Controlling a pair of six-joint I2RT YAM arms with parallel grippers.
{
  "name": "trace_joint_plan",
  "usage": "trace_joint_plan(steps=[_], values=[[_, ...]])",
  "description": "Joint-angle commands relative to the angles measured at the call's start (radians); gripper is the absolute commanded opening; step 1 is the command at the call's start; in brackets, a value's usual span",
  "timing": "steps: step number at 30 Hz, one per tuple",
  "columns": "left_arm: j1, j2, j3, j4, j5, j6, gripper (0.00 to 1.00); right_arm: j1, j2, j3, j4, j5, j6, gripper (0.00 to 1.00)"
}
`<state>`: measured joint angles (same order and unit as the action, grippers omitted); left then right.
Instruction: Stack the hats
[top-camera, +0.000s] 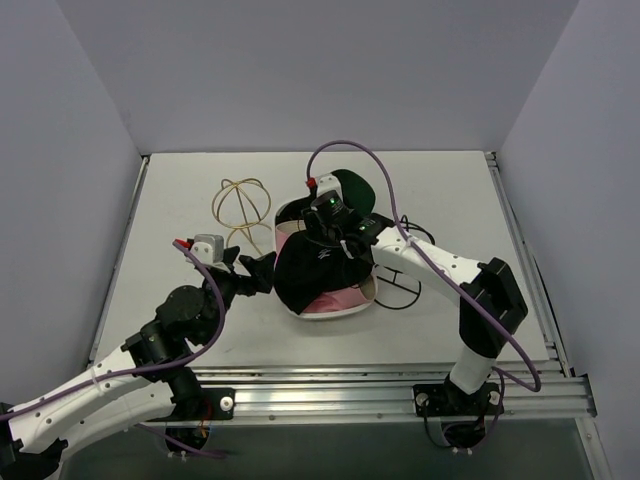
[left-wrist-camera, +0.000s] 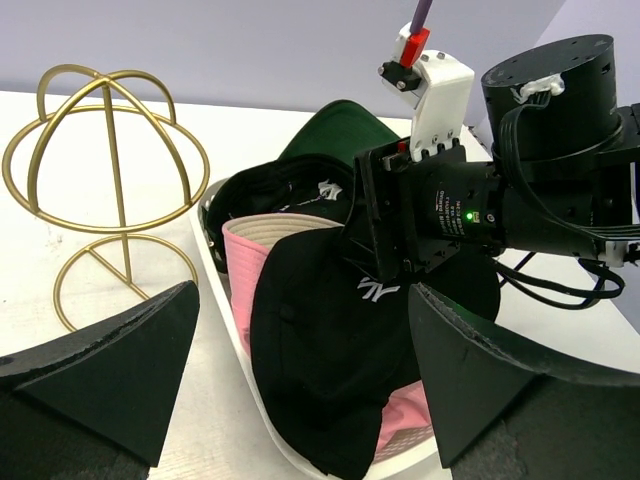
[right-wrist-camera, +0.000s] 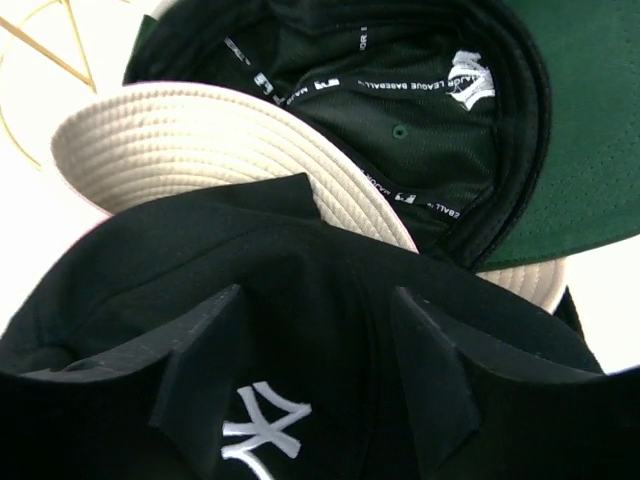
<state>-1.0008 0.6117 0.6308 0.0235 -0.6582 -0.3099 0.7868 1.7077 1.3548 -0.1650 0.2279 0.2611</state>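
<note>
**Top external view.** A white tray (top-camera: 300, 312) stands near the middle of the tabletop (top-camera: 170, 200), and the hats lie piled in it.
- The black hat (top-camera: 305, 275) is on top.
- The pink hat (top-camera: 340, 300) shows beneath its near edge.
- The dark green hat (top-camera: 352, 185) lies at the far side.

The right tool (top-camera: 335, 245) is down on the black hat's crown. The left tool (top-camera: 255, 272) sits just beside the tray's left side. A gold wire stand (top-camera: 240, 205) is left of the tray, and a black wire stand (top-camera: 400, 290) is on its right.

**Left wrist view.** The left tool's 2 fingers are fully spread and hold nothing. The pile lies beyond them. The black hat, with its white logo, overlaps the pink hat, whose inside is beige. The dark green hat lies behind, open side up.

**Right wrist view.** The right tool's 2 fingers stand apart, 1 on each side of the black hat's crown, with the logo between them. Whether they pinch the fabric cannot be told. Beyond them lie the beige inside of the pink hat and then the dark green hat's taped interior.
</note>
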Motion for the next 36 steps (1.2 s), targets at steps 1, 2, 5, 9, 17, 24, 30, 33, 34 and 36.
trace_joint_plan(steps=[1, 2, 5, 9, 17, 24, 30, 33, 34, 36], values=[[-0.005, 0.0, 0.009, 0.049, -0.024, 0.009, 0.95, 0.006, 0.009, 0.001, -0.037, 0.007, -0.034, 0.51], [-0.005, 0.002, 0.009, 0.05, -0.026, 0.009, 0.95, 0.006, 0.007, 0.0, -0.036, 0.002, -0.036, 0.47], [-0.005, 0.003, 0.009, 0.05, -0.031, 0.011, 0.95, 0.009, -0.008, 0.0, -0.025, 0.001, -0.042, 0.27], [-0.005, 0.011, 0.003, 0.059, -0.041, 0.012, 0.95, 0.011, -0.045, 0.042, -0.025, 0.01, -0.04, 0.0], [-0.004, 0.037, -0.006, 0.081, -0.07, 0.023, 0.95, 0.011, -0.13, 0.147, -0.102, 0.062, -0.036, 0.0], [-0.004, 0.077, -0.002, 0.09, -0.077, 0.028, 0.95, -0.012, -0.233, 0.164, -0.131, 0.116, -0.019, 0.0], [-0.004, 0.071, -0.008, 0.095, -0.083, 0.032, 0.95, -0.081, -0.336, 0.155, -0.126, 0.074, 0.012, 0.0], [-0.004, 0.074, -0.008, 0.095, -0.084, 0.034, 0.95, -0.107, -0.373, 0.164, -0.157, 0.088, 0.033, 0.0], [-0.004, 0.076, -0.008, 0.095, -0.084, 0.034, 0.95, -0.115, -0.385, 0.162, -0.166, 0.099, 0.043, 0.0], [-0.004, 0.08, -0.006, 0.096, -0.086, 0.035, 0.95, -0.141, -0.419, 0.153, -0.191, 0.132, 0.079, 0.0]])
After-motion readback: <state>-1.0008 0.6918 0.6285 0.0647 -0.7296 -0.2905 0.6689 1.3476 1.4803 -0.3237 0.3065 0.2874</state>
